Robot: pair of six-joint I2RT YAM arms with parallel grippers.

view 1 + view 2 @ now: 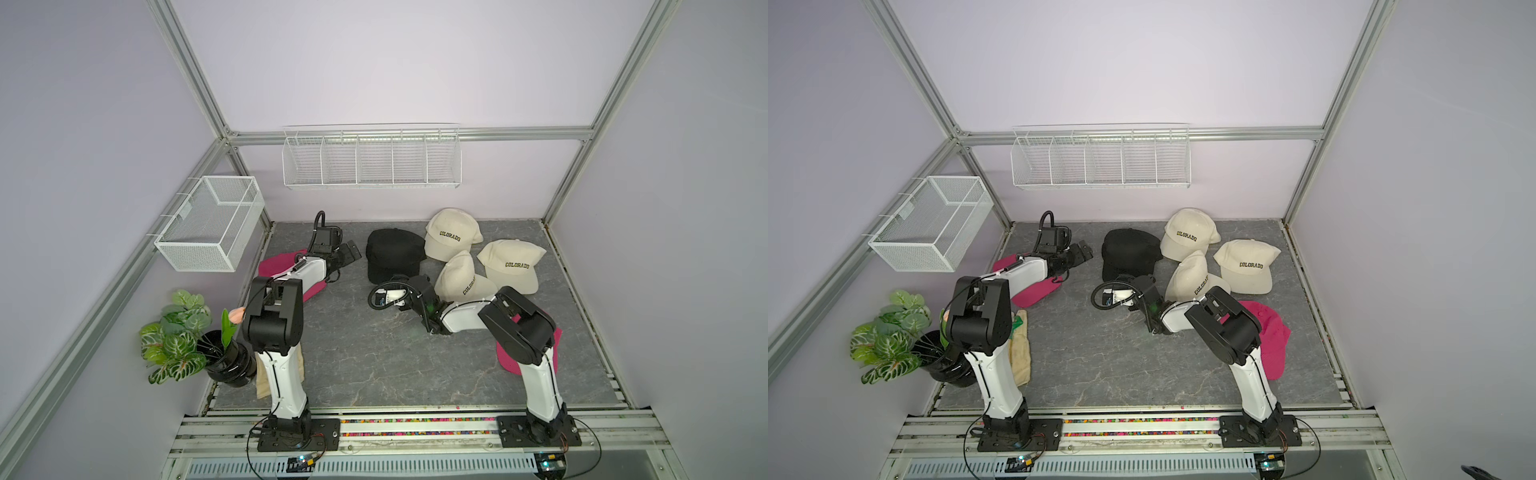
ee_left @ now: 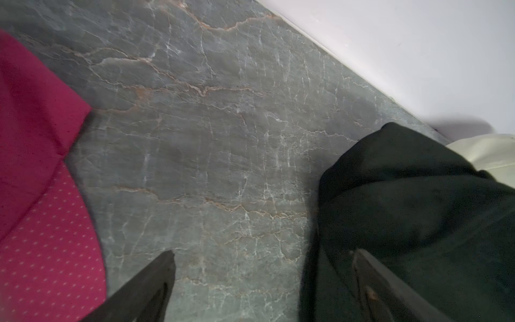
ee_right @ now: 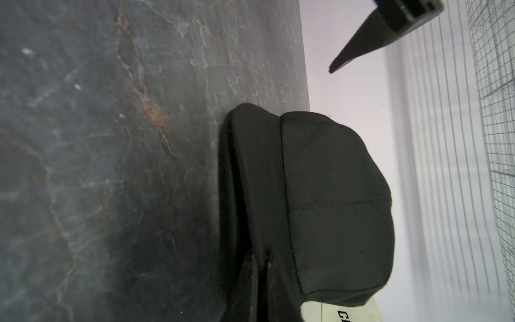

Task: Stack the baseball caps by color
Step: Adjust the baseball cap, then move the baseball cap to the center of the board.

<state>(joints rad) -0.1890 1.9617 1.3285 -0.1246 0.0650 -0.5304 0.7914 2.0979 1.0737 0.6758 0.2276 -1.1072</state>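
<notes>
Under me the surface [image 1: 374, 353] runs grey marble, veined white and rust. There's the black cap [image 1: 392, 253], plain all over; three cream caps [image 1: 451, 232] [image 1: 511, 257] [image 1: 459, 276] with black lettering; a magenta cap [image 2: 36, 111], partly dotted pale pink. The plant [image 1: 174, 332] is green, white-veined, its vase [image 1: 230, 361] glossy black; white baskets [image 1: 372, 166], lilac walls [image 1: 415, 62].

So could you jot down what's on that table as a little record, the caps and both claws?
black caps: piled, back middle; number unclear
cream caps: three, close together, not stacked
pink caps: two, far apart, each partly hidden by an arm
left gripper: open, empty, beside black caps
right gripper: shut on black caps' brim
table: grey stone pattern
</notes>
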